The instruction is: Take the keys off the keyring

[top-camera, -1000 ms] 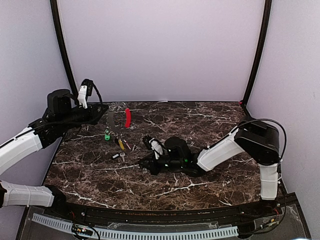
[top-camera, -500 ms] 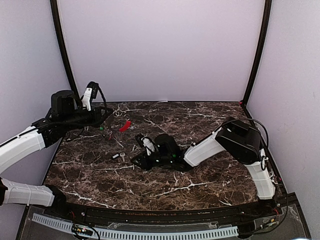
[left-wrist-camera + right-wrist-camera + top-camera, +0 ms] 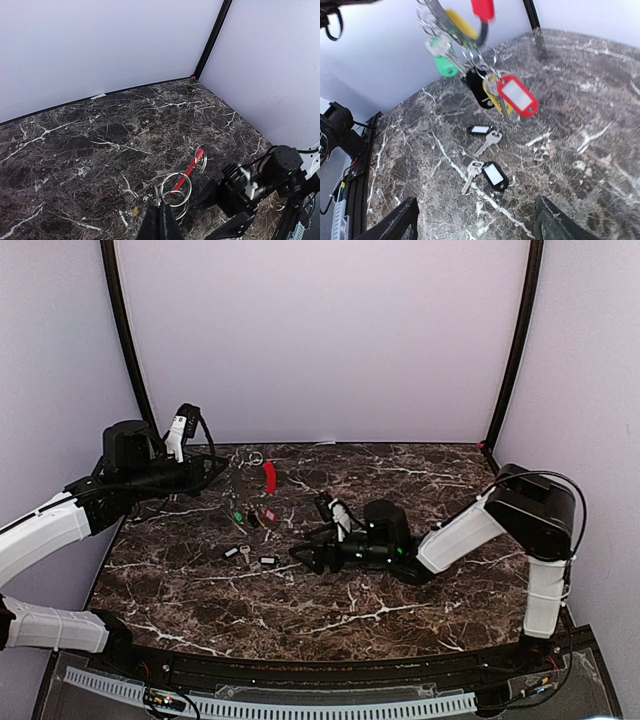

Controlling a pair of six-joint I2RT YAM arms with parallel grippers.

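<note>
The keyring (image 3: 176,189), linked silver rings with a red segment (image 3: 189,171), hangs from my left gripper (image 3: 161,226), which is shut on one ring above the table's back left (image 3: 215,468). Keys with green (image 3: 445,65), black (image 3: 479,91) and yellow covers and a red tag (image 3: 518,96) dangle from it in a bunch (image 3: 255,514). Two silver keys lie loose on the marble, each with a black tag (image 3: 487,141) (image 3: 494,175). My right gripper (image 3: 475,226) is open and low over the table (image 3: 303,558), just right of the loose keys, with nothing between its fingers.
The dark marble table (image 3: 430,490) is walled by pale panels, with black posts at the back corners. The right arm (image 3: 470,530) stretches low across the table's right half. The left arm (image 3: 60,520) reaches in from the left side.
My right gripper has opened, leaving a second black-tagged key on the table, and has drawn back to the right. The left gripper still holds the ring, whose bunch has swung a little.
</note>
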